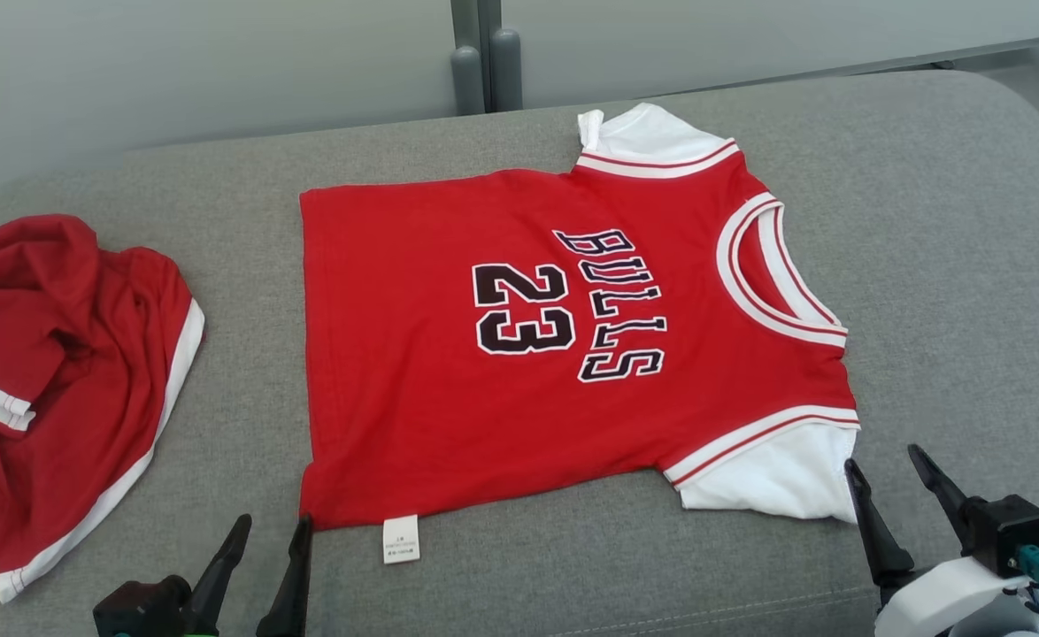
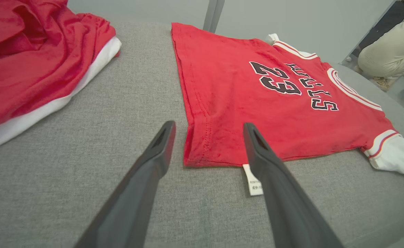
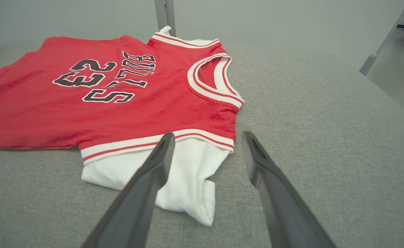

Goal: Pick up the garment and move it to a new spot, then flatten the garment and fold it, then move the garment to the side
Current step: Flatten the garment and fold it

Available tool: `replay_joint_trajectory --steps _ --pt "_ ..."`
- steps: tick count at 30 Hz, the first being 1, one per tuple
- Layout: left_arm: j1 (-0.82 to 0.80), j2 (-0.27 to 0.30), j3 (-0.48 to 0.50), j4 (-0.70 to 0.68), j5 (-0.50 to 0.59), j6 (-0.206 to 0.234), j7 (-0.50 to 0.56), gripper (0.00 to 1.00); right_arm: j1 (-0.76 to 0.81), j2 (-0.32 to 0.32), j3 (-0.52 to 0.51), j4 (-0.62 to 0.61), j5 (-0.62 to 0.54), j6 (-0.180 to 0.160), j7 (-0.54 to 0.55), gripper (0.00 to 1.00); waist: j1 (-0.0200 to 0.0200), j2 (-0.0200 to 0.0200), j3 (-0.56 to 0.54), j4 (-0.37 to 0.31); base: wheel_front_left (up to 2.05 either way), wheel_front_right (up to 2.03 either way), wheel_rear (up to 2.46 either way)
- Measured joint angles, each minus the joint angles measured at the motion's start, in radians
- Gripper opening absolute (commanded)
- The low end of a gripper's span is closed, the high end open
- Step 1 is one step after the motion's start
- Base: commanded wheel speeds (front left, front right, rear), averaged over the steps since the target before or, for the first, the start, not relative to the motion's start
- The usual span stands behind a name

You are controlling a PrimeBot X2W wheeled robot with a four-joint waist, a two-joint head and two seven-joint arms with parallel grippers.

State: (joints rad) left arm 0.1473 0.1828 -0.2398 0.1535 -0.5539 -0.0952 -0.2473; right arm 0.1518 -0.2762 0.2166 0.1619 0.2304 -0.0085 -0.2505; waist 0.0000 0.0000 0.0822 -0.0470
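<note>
The garment (image 1: 449, 354) is a red jersey with white sleeves and black "BULLS 23" lettering, spread flat on the grey cushion, collar to the right. My left gripper (image 1: 272, 531) stands open just in front of its near hem corner (image 2: 202, 151), next to the white care label (image 2: 253, 181), holding nothing. My right gripper (image 1: 887, 469) is open at the near white sleeve (image 3: 188, 175), its fingers on either side of the sleeve's edge, with no grip. In the right wrist view the garment (image 3: 119, 100) stretches away to the left.
A second red and white garment (image 1: 50, 372) lies crumpled at the cushion's left end (image 2: 33, 65). The grey cushion (image 1: 953, 265) has bare room to the right of the jersey. A crouching person (image 2: 391, 51) is off to the far right of the left wrist view.
</note>
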Motion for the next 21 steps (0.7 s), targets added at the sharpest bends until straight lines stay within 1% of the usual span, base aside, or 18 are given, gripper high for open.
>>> replay_joint_trajectory --steps 6,7,9,10,14,18,21 --pt "-0.013 0.002 -0.033 0.029 0.012 -0.003 0.018 1.0 0.025 -0.016 0.027 0.095 0.0 0.035 0.0 1.0 0.0 0.0 0.047 -0.003 0.0 0.0 0.0" --pt "-0.013 0.002 -0.033 0.029 0.012 -0.003 0.018 1.0 0.025 -0.016 0.027 0.095 0.0 0.035 0.0 1.0 0.0 0.0 0.047 -0.003 0.0 0.0 0.0" --pt "-0.045 0.002 -0.037 0.035 0.012 -0.01 0.022 1.0 0.02 -0.011 0.044 0.128 0.002 0.053 0.003 1.0 0.0 0.0 0.068 -0.008 0.0 0.0 0.0" --pt "-0.045 0.002 -0.037 0.035 0.012 -0.01 0.022 1.0 0.02 -0.011 0.044 0.128 0.002 0.053 0.003 1.0 0.0 0.0 0.068 -0.008 0.0 0.0 0.0" --pt "-0.071 0.003 -0.046 0.05 0.012 -0.01 0.028 1.0 -0.01 0.007 0.06 0.162 0.006 0.07 0.006 1.0 0.0 0.0 0.088 -0.022 0.0 0.0 0.0" --pt "-0.109 0.003 -0.063 0.068 0.012 -0.012 0.042 1.0 -0.057 0.011 0.06 0.189 0.007 0.072 0.006 1.0 0.0 0.0 0.107 -0.031 0.0 0.0 0.0" --pt "-0.126 0.003 -0.066 0.08 0.012 -0.016 0.044 1.0 -0.07 0.01 0.062 0.208 0.007 0.079 0.006 1.0 0.0 0.0 0.11 -0.032 0.0 0.0 0.0"
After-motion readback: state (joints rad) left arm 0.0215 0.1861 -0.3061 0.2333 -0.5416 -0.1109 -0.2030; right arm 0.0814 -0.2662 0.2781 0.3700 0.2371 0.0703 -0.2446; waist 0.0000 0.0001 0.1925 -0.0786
